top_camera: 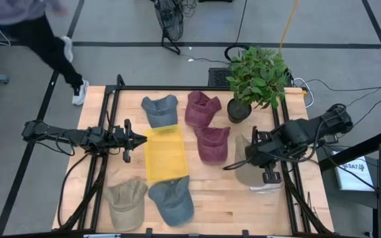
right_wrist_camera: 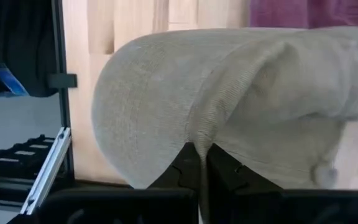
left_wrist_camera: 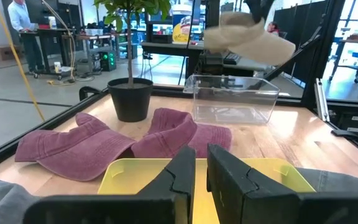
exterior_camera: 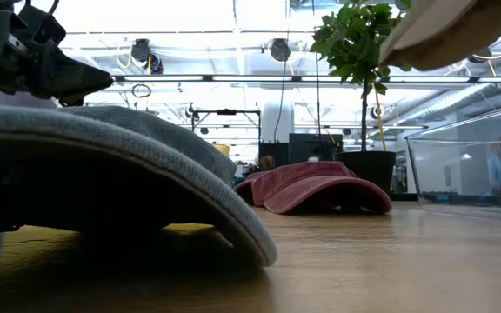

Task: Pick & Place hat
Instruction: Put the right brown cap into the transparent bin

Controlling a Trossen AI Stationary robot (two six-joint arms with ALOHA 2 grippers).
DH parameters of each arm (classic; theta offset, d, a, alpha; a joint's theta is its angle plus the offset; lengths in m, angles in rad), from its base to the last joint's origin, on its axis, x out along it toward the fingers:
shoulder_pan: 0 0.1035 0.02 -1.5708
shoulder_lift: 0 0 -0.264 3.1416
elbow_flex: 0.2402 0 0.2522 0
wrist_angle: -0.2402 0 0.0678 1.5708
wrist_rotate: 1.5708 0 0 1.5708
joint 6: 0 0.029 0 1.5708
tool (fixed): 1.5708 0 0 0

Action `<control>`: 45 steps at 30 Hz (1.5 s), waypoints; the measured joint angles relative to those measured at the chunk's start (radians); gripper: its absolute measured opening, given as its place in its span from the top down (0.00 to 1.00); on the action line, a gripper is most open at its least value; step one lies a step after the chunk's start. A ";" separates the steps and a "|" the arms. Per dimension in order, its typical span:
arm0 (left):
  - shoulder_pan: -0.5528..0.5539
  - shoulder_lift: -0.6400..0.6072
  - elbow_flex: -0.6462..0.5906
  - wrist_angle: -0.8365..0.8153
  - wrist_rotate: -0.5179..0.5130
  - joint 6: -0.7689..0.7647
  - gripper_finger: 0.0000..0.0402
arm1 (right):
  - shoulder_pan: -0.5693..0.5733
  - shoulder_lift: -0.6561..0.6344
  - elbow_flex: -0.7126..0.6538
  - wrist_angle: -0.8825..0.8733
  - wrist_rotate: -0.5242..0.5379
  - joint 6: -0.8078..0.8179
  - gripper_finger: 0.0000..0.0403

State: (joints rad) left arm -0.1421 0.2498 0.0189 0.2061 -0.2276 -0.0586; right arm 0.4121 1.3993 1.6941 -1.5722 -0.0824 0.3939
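Note:
My right gripper (top_camera: 249, 157) is shut on a beige hat (top_camera: 242, 165), which is in the air at the table's right side, above a clear plastic box (top_camera: 268, 185). The hat also shows in the left wrist view (left_wrist_camera: 248, 37) over the box (left_wrist_camera: 232, 99), and its brim shows in the low view (exterior_camera: 459, 30). My left gripper (left_wrist_camera: 201, 171) is slightly open and empty; it hovers at the left edge of a yellow tray (top_camera: 165, 155). My right gripper pinches a raised fold of the beige hat's cloth (right_wrist_camera: 199, 134) between its two fingers. The fingers come from the table's right side, pointing almost straight down. The hat is lifted clear of the table and hangs around the fingers, its brim (left_wrist_camera: 272, 46) sticking out sideways.
Two maroon hats (top_camera: 202, 108) (top_camera: 212, 142) and a blue-grey hat (top_camera: 161, 109) lie at the far middle. A beige hat (top_camera: 126, 201) and a blue hat (top_camera: 172, 198) lie at the near edge. A potted plant (top_camera: 256, 76) stands far right. A person (top_camera: 38, 33) walks beyond the far left corner.

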 joint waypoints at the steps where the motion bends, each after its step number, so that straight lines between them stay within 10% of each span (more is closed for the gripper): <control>1: 0.000 0.000 0.000 -0.001 0.000 0.000 0.88 | 0.001 -0.006 0.002 0.001 0.001 -0.001 1.00; 16: 0.000 0.000 0.000 -0.002 0.000 0.001 0.88 | 0.002 -0.120 -0.011 0.004 0.195 -0.190 1.00; 25: 0.000 0.000 0.000 -0.002 -0.001 -0.002 0.88 | 0.002 -0.206 -0.249 0.000 0.246 -0.229 1.00; 45: 0.000 0.000 0.000 -0.005 -0.001 -0.056 0.88 | 0.025 -0.121 -0.579 0.059 0.027 -0.092 1.00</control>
State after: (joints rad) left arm -0.1417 0.2499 0.0189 0.2011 -0.2283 -0.1146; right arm 0.4376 1.2787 1.1152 -1.5130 -0.0550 0.3018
